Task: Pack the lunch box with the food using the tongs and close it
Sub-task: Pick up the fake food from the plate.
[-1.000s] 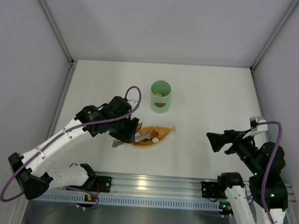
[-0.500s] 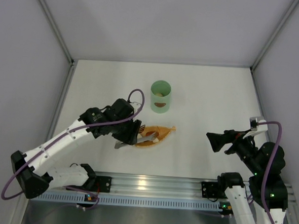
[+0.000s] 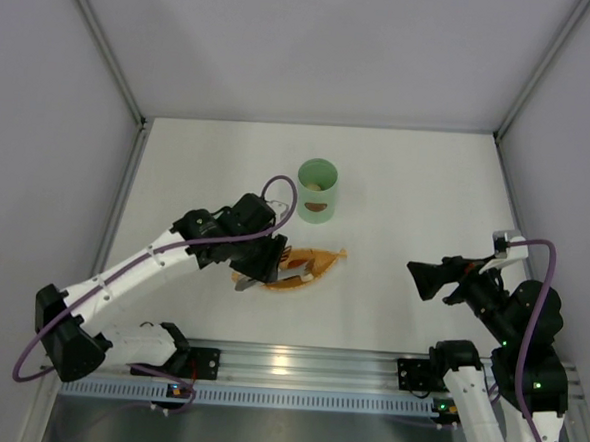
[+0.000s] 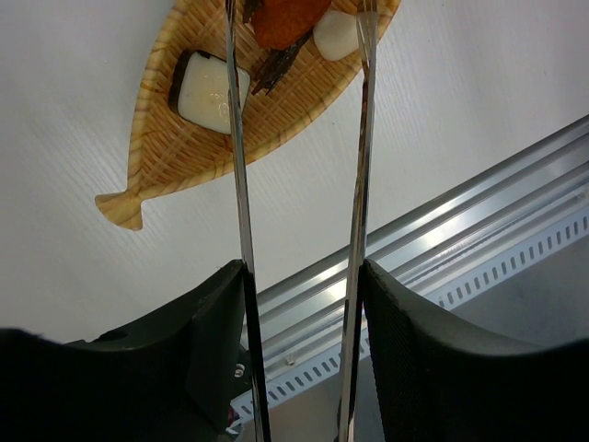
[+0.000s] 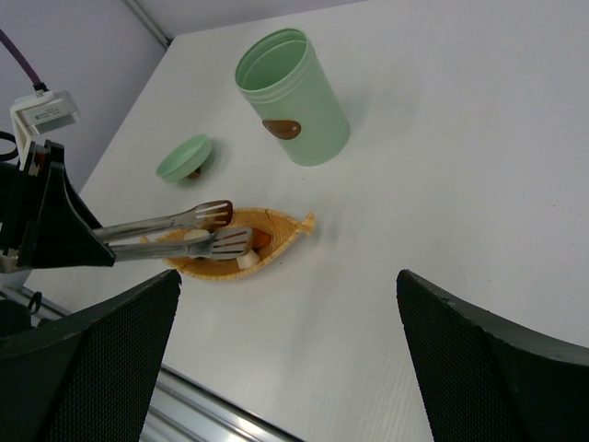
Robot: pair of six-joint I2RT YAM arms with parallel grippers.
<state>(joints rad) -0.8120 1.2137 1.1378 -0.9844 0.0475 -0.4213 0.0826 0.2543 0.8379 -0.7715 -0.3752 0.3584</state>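
Note:
My left gripper (image 4: 304, 269) is shut on the tongs (image 4: 237, 175), one finger (image 4: 207, 318) pressed against each arm. The tongs (image 5: 170, 232) stand spread, their tips over the orange leaf-shaped tray (image 4: 166, 157). Food lies in that tray: a white piece with a dark edge (image 4: 207, 92), an orange piece (image 4: 285, 17) and a small white piece (image 4: 336, 32). No piece sits between the tips. The green lunch box (image 3: 317, 190) stands upright and lidless behind the tray (image 3: 335, 255). Its lid (image 5: 184, 157) lies on the table to its left. My right gripper (image 5: 287, 276) hangs open and holds nothing, well right of the tray.
The aluminium rail (image 3: 296, 366) runs along the near table edge. Grey walls close in the table on the left, back and right. My left arm (image 3: 152, 262) stretches from the near left corner toward the tray and covers the lid in the top view.
My left arm has carried the tongs a little to the right, further over the tray. The right arm has not moved.

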